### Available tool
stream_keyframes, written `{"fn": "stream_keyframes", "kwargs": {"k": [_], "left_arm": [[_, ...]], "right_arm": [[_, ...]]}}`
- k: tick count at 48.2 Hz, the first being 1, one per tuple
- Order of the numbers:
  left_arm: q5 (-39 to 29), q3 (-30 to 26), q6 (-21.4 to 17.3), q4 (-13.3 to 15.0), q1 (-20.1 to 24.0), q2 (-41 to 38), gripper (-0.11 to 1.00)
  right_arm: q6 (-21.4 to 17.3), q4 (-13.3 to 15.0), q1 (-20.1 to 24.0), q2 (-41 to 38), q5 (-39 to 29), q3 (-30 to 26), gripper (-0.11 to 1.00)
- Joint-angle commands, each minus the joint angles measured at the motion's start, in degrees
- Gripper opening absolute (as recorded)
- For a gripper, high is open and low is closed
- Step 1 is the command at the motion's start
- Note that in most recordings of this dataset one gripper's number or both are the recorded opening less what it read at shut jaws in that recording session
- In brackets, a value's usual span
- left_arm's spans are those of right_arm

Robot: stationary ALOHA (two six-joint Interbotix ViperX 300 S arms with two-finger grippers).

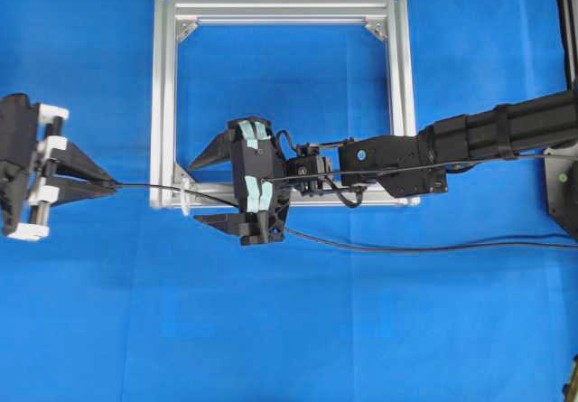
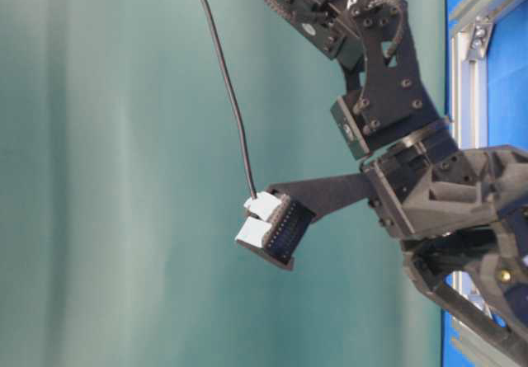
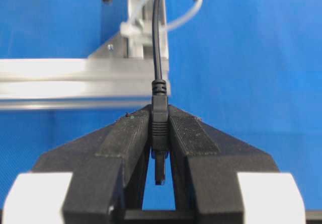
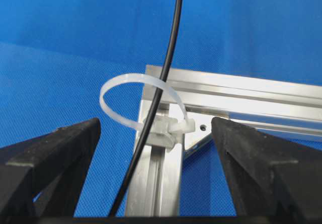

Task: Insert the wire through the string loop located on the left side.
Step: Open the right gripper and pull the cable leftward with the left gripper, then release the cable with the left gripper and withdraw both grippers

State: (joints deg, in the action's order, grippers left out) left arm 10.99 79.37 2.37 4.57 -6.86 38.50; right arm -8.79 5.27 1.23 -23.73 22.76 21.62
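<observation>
Left wrist view, left gripper point(image 3: 160, 133) clamped on the wire point(image 3: 159, 126) plug, wire threaded through the string loop point(image 4: 132, 90), right gripper point(image 4: 156, 143) spread wide, holding nothing

A bright blue tabletop point(image 1: 90, 330) sits before a plain teal backdrop point(image 2: 107, 177).

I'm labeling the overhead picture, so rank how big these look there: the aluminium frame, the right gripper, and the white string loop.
1. aluminium frame
2. right gripper, clearly smaller
3. string loop, tiny
</observation>
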Motion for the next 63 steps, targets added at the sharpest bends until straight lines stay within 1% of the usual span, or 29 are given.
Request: {"fn": "stream_keyframes", "kwargs": {"k": [1, 4, 8, 26, 46, 48, 50, 55, 59, 61, 63], "left_arm": [[-3.6, 0.1, 0.1, -0.1, 0.1, 4.0, 0.07], [-5.6, 0.4, 0.2, -0.1, 0.1, 6.2, 0.07], [-6.7, 0.4, 0.4, -0.1, 0.1, 7.4, 0.07], [-6.3, 0.4, 0.4, -0.1, 0.1, 4.7, 0.07], [-6.5, 0.4, 1.7, -0.1, 0.1, 4.9, 0.09], [-6.5, 0.4, 2.0, -0.1, 0.1, 5.0, 0.15], [-6.5, 0.4, 2.5, -0.1, 0.1, 5.1, 0.24], [-6.3, 0.4, 2.8, -0.1, 0.1, 5.1, 0.56], [-6.4, 0.4, 2.9, -0.1, 0.1, 5.2, 0.78], [-6.5, 0.5, 2.9, -0.1, 0.1, 5.1, 0.87], [-6.5, 0.4, 2.9, -0.1, 0.1, 5.2, 0.89]], "right_arm": [[-0.1, -0.1, 0.1, 1.1, 0.2, -0.7, 0.92], [-0.1, -0.1, 0.1, 1.1, 0.4, -0.8, 0.92], [0.0, 0.0, 0.1, 1.1, 0.4, -0.8, 0.92], [0.0, 0.0, 0.1, 1.1, 0.3, -0.8, 0.92], [0.0, 0.0, 0.1, 1.1, 0.4, -0.9, 0.92], [0.0, 0.0, 0.1, 1.1, 0.4, -0.9, 0.92], [0.0, 0.0, 0.1, 1.1, 0.4, -0.9, 0.92], [0.0, 0.0, 0.1, 1.1, 0.4, -0.9, 0.92], [0.0, 0.0, 0.1, 1.1, 0.4, -0.9, 0.92], [0.0, 0.0, 0.1, 1.1, 0.4, -0.9, 0.92], [0.0, 0.0, 0.1, 1.1, 0.4, -0.9, 0.92]]}}
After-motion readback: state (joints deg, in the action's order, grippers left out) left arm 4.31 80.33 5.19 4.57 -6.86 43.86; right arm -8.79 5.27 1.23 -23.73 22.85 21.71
